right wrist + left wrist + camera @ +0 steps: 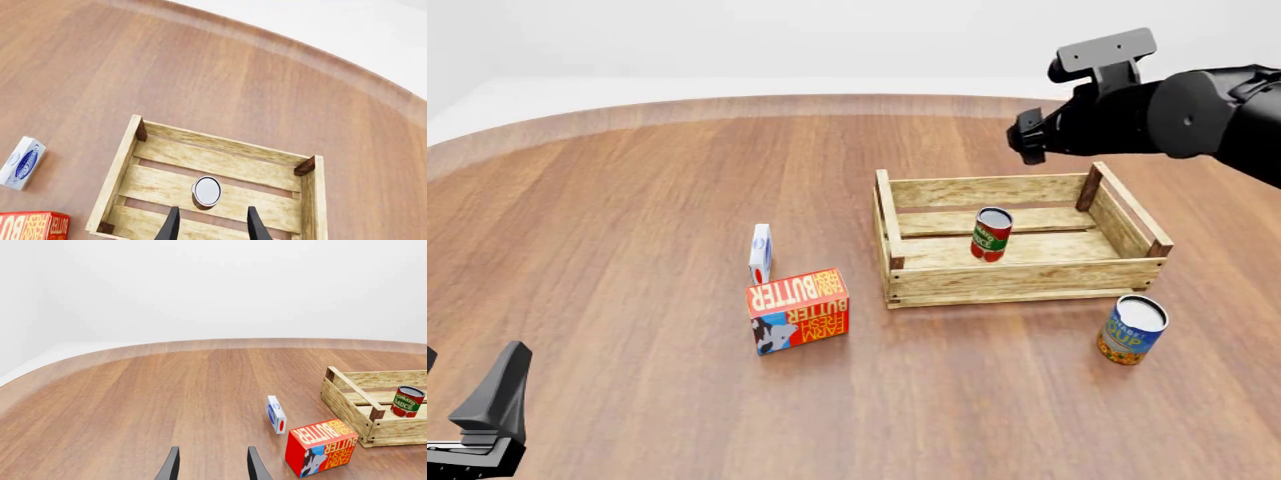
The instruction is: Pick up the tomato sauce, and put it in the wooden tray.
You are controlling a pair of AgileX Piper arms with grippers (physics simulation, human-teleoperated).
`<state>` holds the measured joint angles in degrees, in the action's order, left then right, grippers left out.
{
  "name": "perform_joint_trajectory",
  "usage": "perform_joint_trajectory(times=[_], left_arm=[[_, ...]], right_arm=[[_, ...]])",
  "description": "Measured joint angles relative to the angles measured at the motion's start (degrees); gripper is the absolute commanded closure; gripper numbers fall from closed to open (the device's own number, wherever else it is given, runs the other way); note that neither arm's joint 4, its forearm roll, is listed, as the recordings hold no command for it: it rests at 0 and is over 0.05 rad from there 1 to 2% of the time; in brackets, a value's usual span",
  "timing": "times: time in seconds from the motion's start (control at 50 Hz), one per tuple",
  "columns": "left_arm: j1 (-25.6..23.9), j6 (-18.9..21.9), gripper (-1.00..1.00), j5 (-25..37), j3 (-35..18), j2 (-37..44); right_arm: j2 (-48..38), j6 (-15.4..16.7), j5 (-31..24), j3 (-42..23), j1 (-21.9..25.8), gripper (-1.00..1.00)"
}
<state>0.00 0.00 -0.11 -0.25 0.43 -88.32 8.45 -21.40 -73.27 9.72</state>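
The tomato sauce [992, 233], a small red-labelled can with a white top, stands upright inside the wooden tray [1021, 283], near its middle. It also shows in the left wrist view [407, 401] and from above in the right wrist view [207, 191]. My right gripper [210, 215] is open and empty, above the tray [220, 145] and apart from the can; in the front view it [1034, 140] hangs above the tray's far side. My left gripper [210, 460] is open and empty, low at the table's near left [494, 400], far from the tray [347, 405].
A red butter box [798, 311] stands left of the tray, with a small white-and-blue box [759, 253] just behind it. A blue-and-yellow can [1130, 330] stands in front of the tray's near right corner. The table's curved far edge runs behind.
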Motion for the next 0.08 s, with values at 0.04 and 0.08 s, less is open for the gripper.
perform_joint_trajectory(times=[0.04, 0.08], left_arm=[[0.0, 0.0, -1.0, 0.0, 0.0, 0.0], [0.0, 0.0, -1.0, 0.0, 0.0, 0.0]], right_arm=[[1.84, -0.24, 0.12, 1.27, 0.03, -1.0], [4.15, -0.37, 0.29, 2.92, 0.0, -1.0]])
